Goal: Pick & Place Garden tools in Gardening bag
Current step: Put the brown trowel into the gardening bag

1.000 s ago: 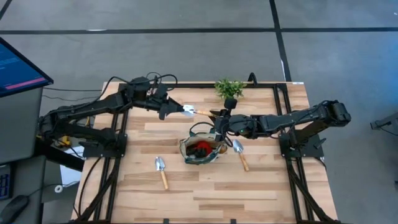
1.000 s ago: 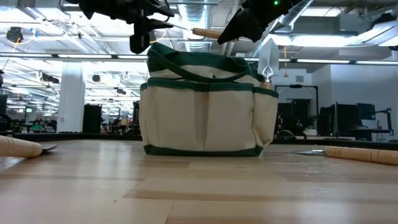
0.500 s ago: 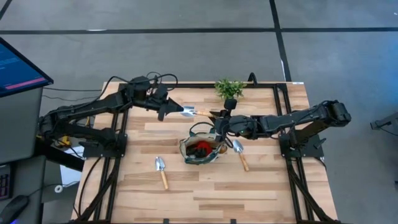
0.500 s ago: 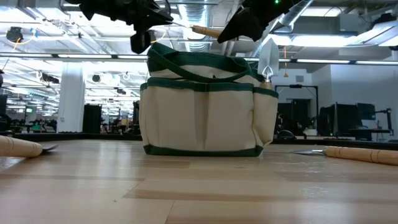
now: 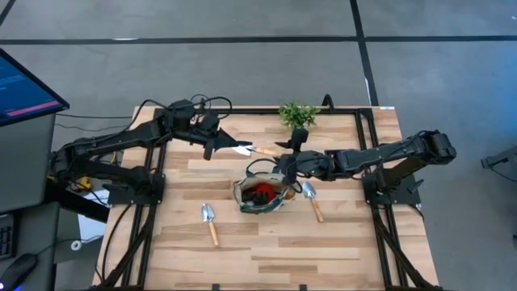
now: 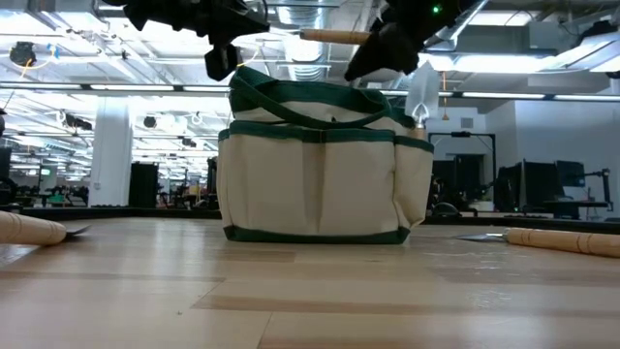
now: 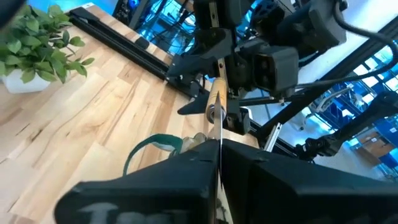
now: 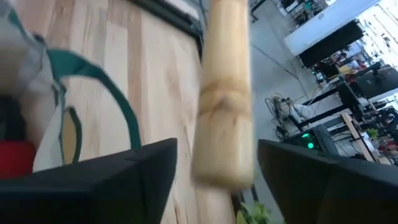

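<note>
Trowel (image 5: pixel 254 149) blade pinched by left gripper (image 5: pixel 227 145); right gripper (image 5: pixel 284 155) spread around handle; writing unreadable, seemingly.

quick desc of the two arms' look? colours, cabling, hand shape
Both arms are matte black, jointed and boxy. Left arm has black cables looping over its wrist; right arm looks cleaner. Left hand and right hand each end in two flat dark fingers.

Table (image 5: pixel 339 242): light wood planks on a dark metal frame, standing on grey floor (image 5: pixel 242 65) crossed by dark lines. Monitor (image 5: pixel 24 89) with blue screen at the table's left side. Beyond the table, low view: large open hall, white column (image 6: pixel 111 145), ceiling strip lights (image 6: pixel 542 63) (exposed ducts between them), dark desks and screens (image 6: pixel 542 189) far right.
</note>
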`<state>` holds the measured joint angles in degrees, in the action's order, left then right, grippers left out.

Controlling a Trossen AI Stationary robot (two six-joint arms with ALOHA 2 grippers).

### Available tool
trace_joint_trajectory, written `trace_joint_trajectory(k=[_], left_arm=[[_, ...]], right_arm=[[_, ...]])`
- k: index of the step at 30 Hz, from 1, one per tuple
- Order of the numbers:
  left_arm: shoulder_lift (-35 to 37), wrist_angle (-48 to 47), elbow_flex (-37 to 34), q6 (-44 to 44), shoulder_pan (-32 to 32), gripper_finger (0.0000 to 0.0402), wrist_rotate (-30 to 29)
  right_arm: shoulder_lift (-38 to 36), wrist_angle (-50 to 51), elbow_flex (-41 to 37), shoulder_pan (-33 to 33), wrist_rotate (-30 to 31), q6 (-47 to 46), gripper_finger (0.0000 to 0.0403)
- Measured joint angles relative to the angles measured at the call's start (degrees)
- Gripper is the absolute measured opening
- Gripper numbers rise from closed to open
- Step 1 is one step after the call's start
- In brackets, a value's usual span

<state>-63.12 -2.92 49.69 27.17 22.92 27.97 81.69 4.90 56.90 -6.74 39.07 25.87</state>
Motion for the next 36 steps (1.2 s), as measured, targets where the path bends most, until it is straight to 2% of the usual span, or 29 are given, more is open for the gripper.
trace_joint_trajectory(k=[2, 4, 8, 11, 15, 18, 20, 22, 25, 28, 33, 36], left_arm=[[0.89, -0.06, 0.0, -0.02, 0.63, 0.0, 0.02], [2.15, -0.12, 0.0, -0.51, 1.46, 0.0, 0.04], [6.06, -2.42, 0.07, -1.89, 3.66, 0.0, -0.07], [8.68, -6.03, 0.07, -3.56, 4.28, 0.0, -0.98], [11.42, -13.35, 0.09, -8.35, 4.15, 0.0001, -5.72], [13.26, -20.86, 0.07, -12.2, 4.15, 0.0001, -10.51], [14.06, -25.16, 0.07, -13.9, 4.17, 0.0001, -12.17], [14.58, -28.01, 0.02, -14.81, 3.98, 0.0001, -12.58], [15.3, -29.6, 0.03, -15.16, 2.8, 0.0001, -12.56], [15.4, -34.12, 2.03, -19.34, 0.58, 0.0001, -14.32], [13.92, -46.0, 10.26, -21.34, -5.16, 0.0001, -25.16], [12.89, -50.94, 15.16, -21.41, -7.83, 0.0001, -28.69]], right_arm=[[0.0, 1.6, 0.0, -0.1, 1.59, 0.0, 0.0227], [0.0, 2.39, 0.0, -0.5, 5.73, 0.04, 0.0235], [0.0, 3.05, 0.29, -1.25, 12.81, 0.04, 0.0231], [-0.85, 3.21, 0.96, -1.49, 12.3, 0.02, 0.0204], [-2.49, 4.98, 2.05, -1.08, 11.44, -2.01, 0.0133], [-5.39, 6.49, 2.71, 0.0, 8.47, -4.91, 0.0068], [-7.95, 8.45, 2.68, 1.31, 4.28, -7.77, 0.0028], [-10.49, 10.83, 2.67, 3.1, -1.09, -11.11, 0.0008], [-14.09, 14.84, 2.67, 6.39, -8.37, -16.67, 0.0014], [-16.59, 19.16, 2.62, 9.64, -12.29, -21.9, 0.0017], [-17.73, 22.23, 2.6, 12.88, -12.47, -24.87, 0.0002], [-17.7, 22.35, 2.6, 13.9, -12.79, -24.87, 0.0004]])
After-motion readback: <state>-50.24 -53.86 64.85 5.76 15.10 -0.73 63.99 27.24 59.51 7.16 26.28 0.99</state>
